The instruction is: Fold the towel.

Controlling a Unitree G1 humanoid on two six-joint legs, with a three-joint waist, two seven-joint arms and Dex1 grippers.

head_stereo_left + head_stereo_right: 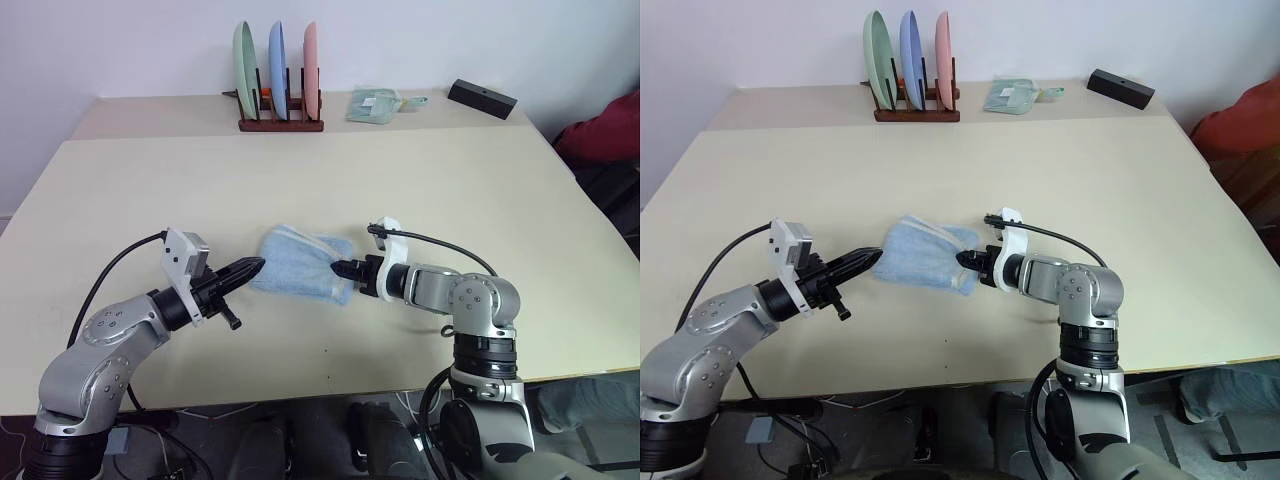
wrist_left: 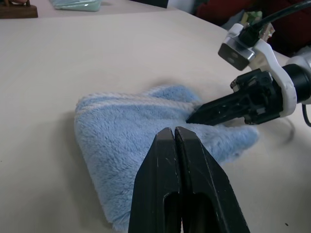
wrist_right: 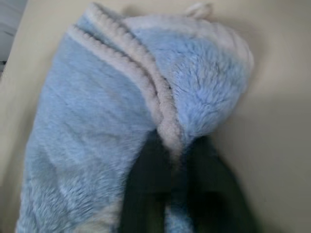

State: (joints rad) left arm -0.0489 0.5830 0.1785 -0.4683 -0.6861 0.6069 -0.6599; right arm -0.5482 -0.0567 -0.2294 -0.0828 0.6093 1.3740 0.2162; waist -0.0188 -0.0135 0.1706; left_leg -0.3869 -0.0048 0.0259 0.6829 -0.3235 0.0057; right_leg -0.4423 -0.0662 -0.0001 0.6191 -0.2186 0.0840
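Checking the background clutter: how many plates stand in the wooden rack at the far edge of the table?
3, upright side by side in the brown wooden rack: pale-green round plate at the robot's left, blue round plate in the middle, pink round plate at the right. None appears hidden.

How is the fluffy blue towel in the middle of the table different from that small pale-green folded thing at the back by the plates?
The soft light-blue terry towel lies mid-table, loosely bunched, while the small pale-green folded packet-like item lies flat at the far edge, beside the wooden plate rack. The towel looks thick and fluffy; the green item looks thin and smooth. The right gripper is shut on the towel's whitish edging; nothing touches the green item. Both rest on the beige table.
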